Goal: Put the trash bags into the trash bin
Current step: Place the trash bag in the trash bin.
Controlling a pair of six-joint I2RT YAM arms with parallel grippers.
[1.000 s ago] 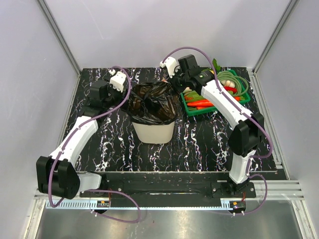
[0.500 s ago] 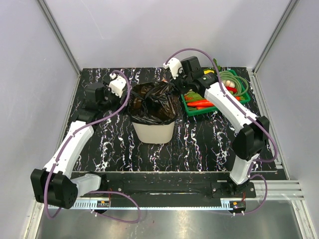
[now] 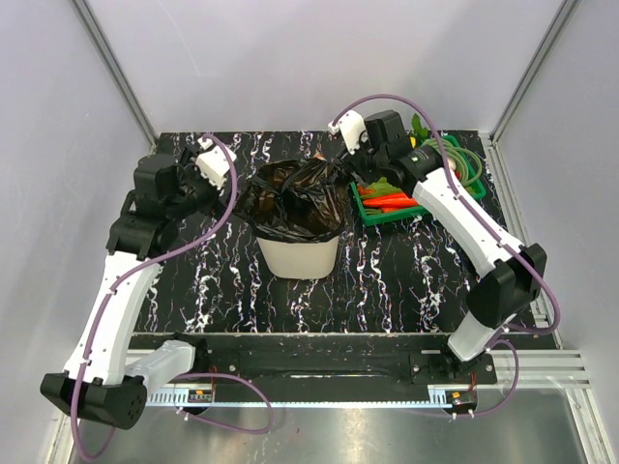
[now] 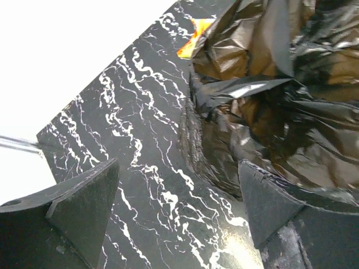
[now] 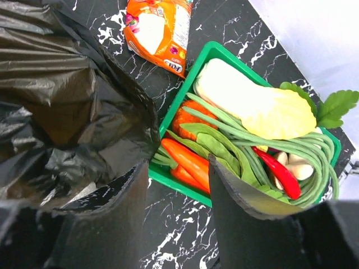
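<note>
The cream trash bin stands mid-table. A glossy black trash bag fills its mouth and drapes crumpled over the rim. My left gripper hangs just left of the bin, open; in the left wrist view the gripper has only marbled tabletop between its fingers, with the bag ahead to the right. My right gripper hovers between the bin's right rim and the green tray, open and holding nothing. In the right wrist view the gripper has the bag just to its left.
A green tray of vegetables sits right of the bin, and its rim lies right under the right fingers. An orange snack wrapper lies behind the bin on the black marbled table. Grey walls enclose three sides.
The right gripper has opened, let go of the bag's edge and backed off to the right. The left arm has pulled away leftward from the bin, opening a little wider.
</note>
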